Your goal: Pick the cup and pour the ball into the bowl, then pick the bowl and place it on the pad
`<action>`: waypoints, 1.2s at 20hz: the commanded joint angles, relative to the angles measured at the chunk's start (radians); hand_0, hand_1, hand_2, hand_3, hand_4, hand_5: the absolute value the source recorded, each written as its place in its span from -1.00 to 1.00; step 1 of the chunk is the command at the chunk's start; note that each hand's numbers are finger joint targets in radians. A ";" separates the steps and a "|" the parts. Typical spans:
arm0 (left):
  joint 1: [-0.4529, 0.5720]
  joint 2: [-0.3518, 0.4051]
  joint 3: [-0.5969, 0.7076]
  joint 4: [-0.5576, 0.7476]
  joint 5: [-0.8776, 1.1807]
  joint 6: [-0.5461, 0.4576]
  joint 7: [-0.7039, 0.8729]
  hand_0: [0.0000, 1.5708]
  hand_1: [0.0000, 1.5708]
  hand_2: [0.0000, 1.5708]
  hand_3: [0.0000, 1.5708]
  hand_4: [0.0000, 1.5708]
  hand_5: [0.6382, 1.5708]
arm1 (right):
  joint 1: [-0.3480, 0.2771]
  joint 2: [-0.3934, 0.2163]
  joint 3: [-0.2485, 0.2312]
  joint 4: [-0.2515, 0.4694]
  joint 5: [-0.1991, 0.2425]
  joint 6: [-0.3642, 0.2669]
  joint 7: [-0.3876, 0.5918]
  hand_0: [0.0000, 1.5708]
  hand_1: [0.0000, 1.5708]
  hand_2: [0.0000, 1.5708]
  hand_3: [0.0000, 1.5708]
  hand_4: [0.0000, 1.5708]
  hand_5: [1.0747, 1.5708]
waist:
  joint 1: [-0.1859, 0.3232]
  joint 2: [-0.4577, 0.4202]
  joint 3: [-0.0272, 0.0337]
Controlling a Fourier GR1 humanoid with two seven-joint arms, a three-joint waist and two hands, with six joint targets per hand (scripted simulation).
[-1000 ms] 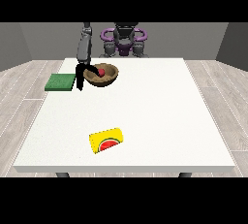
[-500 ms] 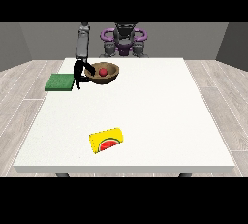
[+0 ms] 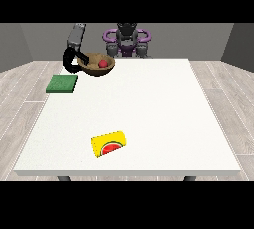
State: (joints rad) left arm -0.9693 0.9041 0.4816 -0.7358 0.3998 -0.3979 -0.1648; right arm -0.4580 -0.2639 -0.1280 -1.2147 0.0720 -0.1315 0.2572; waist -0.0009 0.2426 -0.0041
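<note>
Large white rectangular table [image 3: 149, 119] viewed from across, robot torso [image 3: 126, 39] at far edge. Round brown wooden bowl [image 3: 96, 65] at the far part of the view's left, appearing raised off the table surface, tilted slightly, small red ball [image 3: 102, 64] resting inside. Black hand at the view's left [image 3: 71, 60] at the bowl's left rim, fingers curled round that rim, gripping the bowl. Grey forearm [image 3: 77, 34] rising from that hand toward the upper right. Flat green square pad [image 3: 62, 84] lying at the table's left edge, just below and left of the bowl, apart from it. Yellow cup with watermelon print [image 3: 109, 143] lying on its side near the table's front, well apart from bowl and pad. Hand at the view's right not made out.
</note>
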 commanded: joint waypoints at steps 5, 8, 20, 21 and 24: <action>0.033 0.076 0.034 0.050 0.010 -0.038 -0.046 -1.00 -1.00 -1.00 -1.00 -1.00 0.93 | -0.073 -0.092 -0.033 0.048 -0.015 0.086 0.040 1.00 1.00 1.00 1.00 0.65 0.79 | -0.038 0.037 0.0039; 0.005 0.028 -0.001 0.004 -0.020 0.036 -0.059 -1.00 -1.00 -1.00 -1.00 -1.00 0.93 | -0.146 -0.088 -0.029 0.096 -0.001 0.074 0.034 1.00 1.00 1.00 1.00 0.65 0.79 | -0.045 0.070 0.0042; -0.028 0.076 0.013 -0.131 0.047 0.044 0.054 -1.00 -1.00 -1.00 -1.00 -1.00 0.92 | -0.181 -0.301 -0.249 0.436 -0.115 0.243 -0.302 1.00 1.00 1.00 0.41 0.65 0.86 | 0.009 0.153 0.0060; 0.005 0.087 0.023 -0.127 0.039 0.022 0.001 -1.00 -1.00 -1.00 -1.00 -0.98 0.92 | -0.169 -0.326 -0.269 0.443 -0.130 0.263 -0.318 1.00 1.00 1.00 0.27 0.66 0.88 | 0.010 0.176 0.0055; -0.035 0.093 0.028 -0.124 0.024 0.091 -0.002 -1.00 -1.00 -1.00 -1.00 -0.74 0.92 | -0.232 -0.360 -0.260 0.458 -0.130 0.304 -0.304 1.00 1.00 1.00 -0.01 0.65 0.92 | -0.027 0.208 0.0050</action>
State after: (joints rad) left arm -0.9818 0.9619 0.4895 -0.8752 0.4285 -0.3316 -0.1494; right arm -0.6438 -0.5711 -0.3683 -0.7851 -0.0361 0.1145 -0.0332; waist -0.0031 0.4041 0.0018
